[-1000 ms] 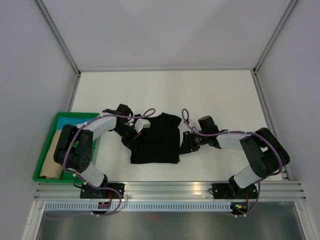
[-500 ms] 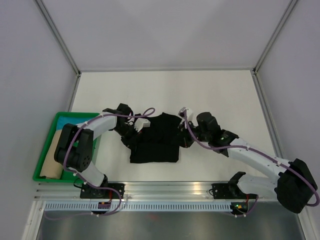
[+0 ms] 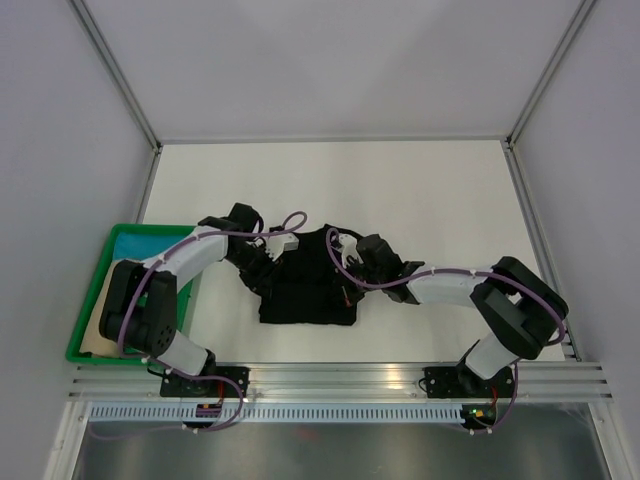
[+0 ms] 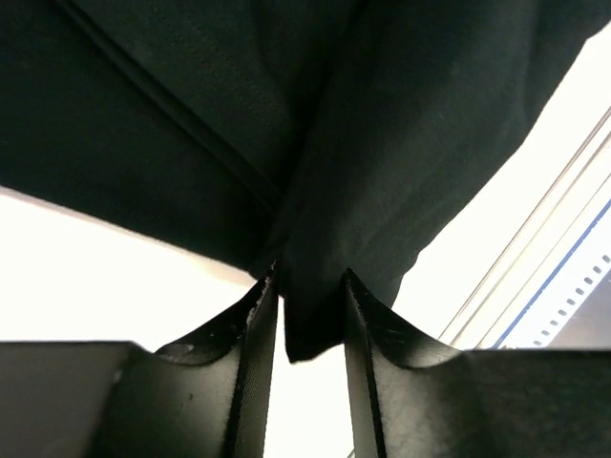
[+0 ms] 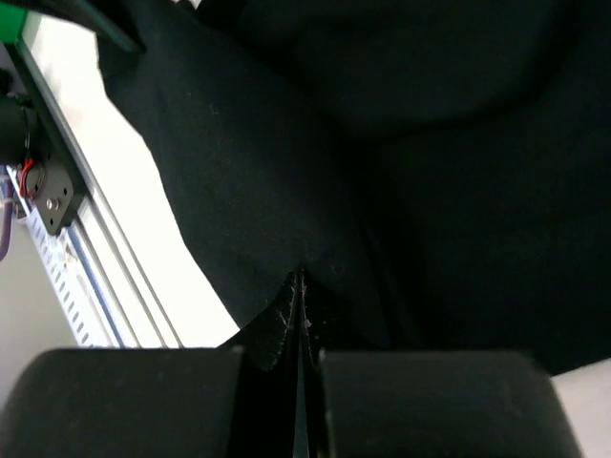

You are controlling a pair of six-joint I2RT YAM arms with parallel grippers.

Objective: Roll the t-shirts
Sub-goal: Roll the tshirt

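Now | shirt point(image 3: 310, 295): on table point(image 3: 420, 190), lower centre of top view | left gripper point(image 4: 310, 286): jaws apart, shirt fold between them | right gripper point(image 5: 302, 284): pinched closed on cloth at shirt's frame-right side

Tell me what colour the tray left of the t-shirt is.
The tray is green; the top view shows it best.

No readable text, labels, numbers, signs

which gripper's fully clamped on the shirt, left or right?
The right gripper: its fingers meet, pinching the black t-shirt. On the left gripper the fingers stand apart, with a cloth fold between them.
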